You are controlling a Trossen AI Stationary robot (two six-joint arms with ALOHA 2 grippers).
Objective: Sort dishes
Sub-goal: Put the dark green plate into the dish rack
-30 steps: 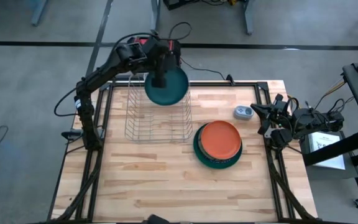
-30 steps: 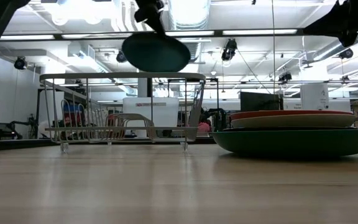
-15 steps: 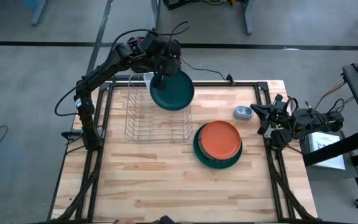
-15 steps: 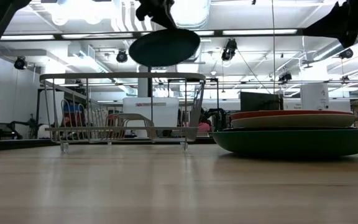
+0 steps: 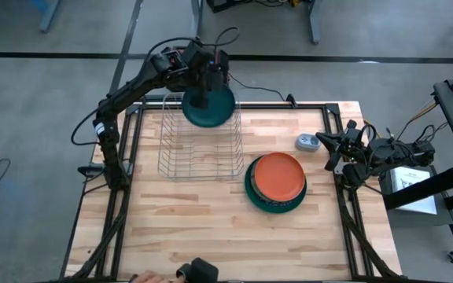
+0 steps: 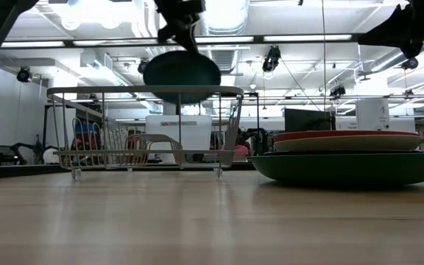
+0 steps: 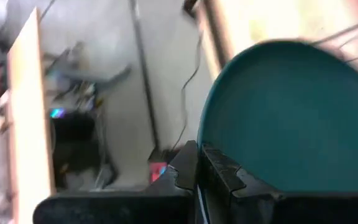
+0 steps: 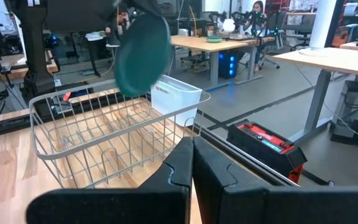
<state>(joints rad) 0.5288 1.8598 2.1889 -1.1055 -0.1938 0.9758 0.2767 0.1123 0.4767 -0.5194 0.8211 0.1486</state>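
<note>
One teal plate [image 5: 208, 108] in left gripper [image 5: 200, 101]; above rack [image 5: 200, 145]

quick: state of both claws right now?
Left claw: shut on the round teal-green plate, above the silver wire rack.
Right claw: shut, holding nothing.

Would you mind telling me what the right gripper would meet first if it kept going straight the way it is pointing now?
Probably the silver wire rack: the shut right gripper points towards its near rim, though depth is hard to judge.

Wire rack [image 5: 200, 140] and stacked dishes [image 5: 276, 182] block mid-table.
</note>
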